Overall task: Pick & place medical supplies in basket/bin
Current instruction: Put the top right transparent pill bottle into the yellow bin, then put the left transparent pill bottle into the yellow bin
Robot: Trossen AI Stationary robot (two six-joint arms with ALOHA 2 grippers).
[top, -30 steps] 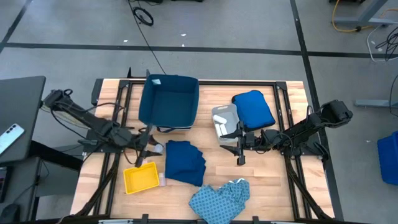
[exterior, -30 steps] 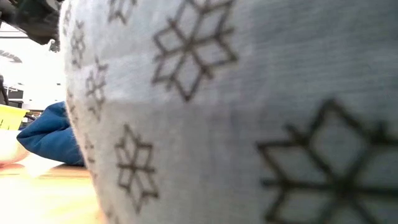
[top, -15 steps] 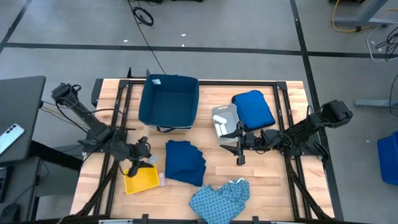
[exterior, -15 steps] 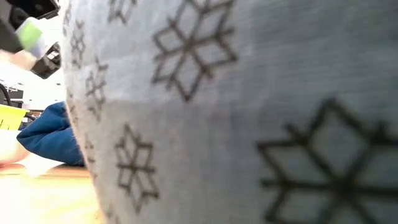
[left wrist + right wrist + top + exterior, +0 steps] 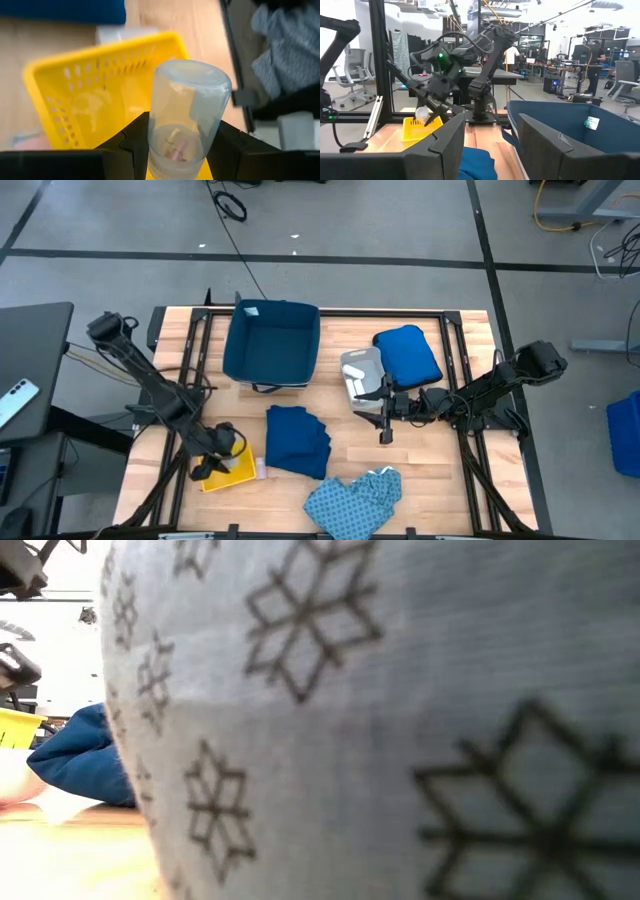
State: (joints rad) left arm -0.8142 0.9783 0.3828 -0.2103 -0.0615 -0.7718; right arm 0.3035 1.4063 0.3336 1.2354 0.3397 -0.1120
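Clamped around a clear plastic vial [image 5: 186,117] by the left gripper [image 5: 210,464], just over the yellow tray [image 5: 228,470] near the table's front-left corner. Spread and empty on the right gripper [image 5: 384,418], mid-table beside the grey tray [image 5: 358,366].

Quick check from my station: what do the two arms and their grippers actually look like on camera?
Both arms are dark, slender, jointed links with black cables looped alongside. The left gripper ends in two black, angular, wedge-shaped fingers; the right gripper has the same broad dark fingers. A green indicator light glows on the left arm's wrist in the right wrist view.
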